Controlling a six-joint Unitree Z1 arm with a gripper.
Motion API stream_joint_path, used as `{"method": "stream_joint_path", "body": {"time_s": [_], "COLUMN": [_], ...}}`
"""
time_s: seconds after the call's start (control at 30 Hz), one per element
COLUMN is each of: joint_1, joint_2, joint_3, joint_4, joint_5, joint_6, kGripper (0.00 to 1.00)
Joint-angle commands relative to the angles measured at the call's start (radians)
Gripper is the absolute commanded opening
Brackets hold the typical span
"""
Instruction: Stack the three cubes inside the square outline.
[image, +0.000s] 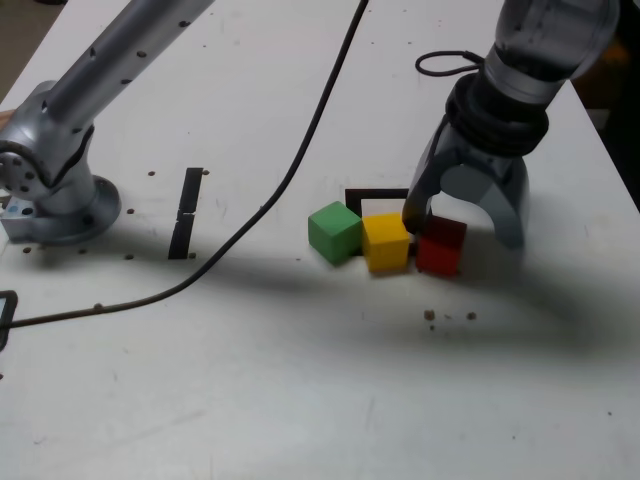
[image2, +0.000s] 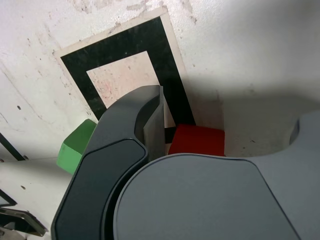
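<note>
Evidently, the jaws stand wide open around the red cube (image: 442, 246).

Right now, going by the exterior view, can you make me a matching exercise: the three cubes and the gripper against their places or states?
1. green cube
2. yellow cube
3. red cube
4. gripper

A. between the other two cubes
B. jaws standing open
C. farthest toward the view's left of the cubes
D. farthest toward the view's right of the cubes

Pairs: 1-C, 2-A, 3-D, 4-B
</note>
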Motion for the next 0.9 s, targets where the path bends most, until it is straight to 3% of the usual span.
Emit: {"method": "stream_joint_path", "body": {"time_s": [0.0, 0.23, 0.87], "joint_1": [-0.002, -0.011, -0.056], "joint_2": [-0.012, -0.049, -0.031], "joint_3": [0.01, 0.067, 0.082], "joint_4": [-0.001, -0.015, -0.038], "joint_5": [-0.006, -0.035, -0.097], "joint_6": [0.0, -0.004, -0.002], "kGripper": [0.88, 0.85, 0.82]}}
